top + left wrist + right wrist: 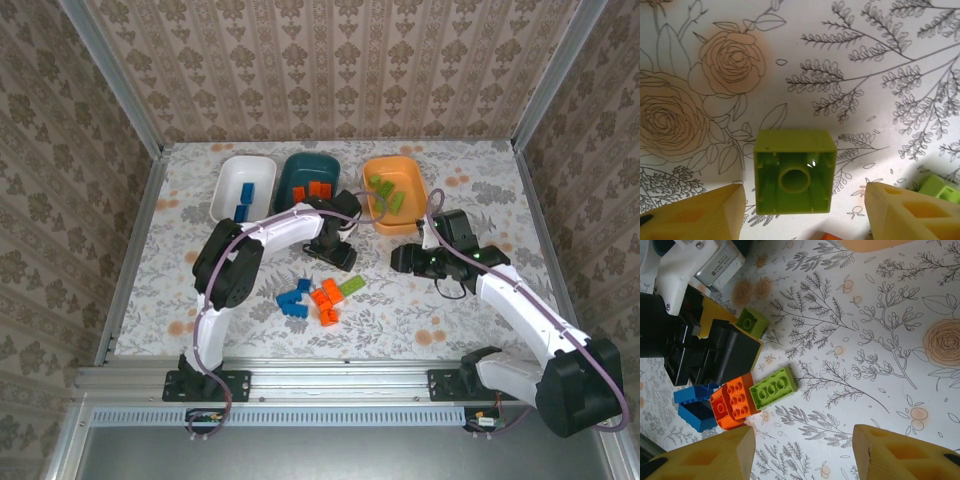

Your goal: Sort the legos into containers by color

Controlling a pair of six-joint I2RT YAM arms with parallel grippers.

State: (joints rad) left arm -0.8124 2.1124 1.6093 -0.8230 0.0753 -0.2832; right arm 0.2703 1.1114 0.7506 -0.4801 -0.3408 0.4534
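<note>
**Inspector:** State of the left gripper (802, 202)?

**Operator:** Released, nothing grasped. Its fingers (700, 215) straddle one green brick (794, 172), with a gap showing on each side. The brick lies on the table (865, 50), hollow side towards the wrist camera, just beyond the loose pile (325, 298).

**Inspector:** And the right gripper (802, 450)?

**Operator:** Released too, and empty. It hangs over the table just in front of the orange bin (410, 172).

**Inspector:** Step in hand?

**Operator:** In my judgement, picking that green brick. Greens sit in the orange bin, blues in the white bin (235, 180), oranges in the teal bin (297, 170).

**Inspector:** Requirements for a sound pick?

**Operator:** Centre first. The brick sits nearer one finger, so an uneven squeeze may push or twist it. Press on the two flat side walls, low enough to catch them squarely. Mind the long green brick (773, 387) close by, which a finger must not snag. Lift straight, then carry to the orange bin, keeping clear of the right arm.
</note>
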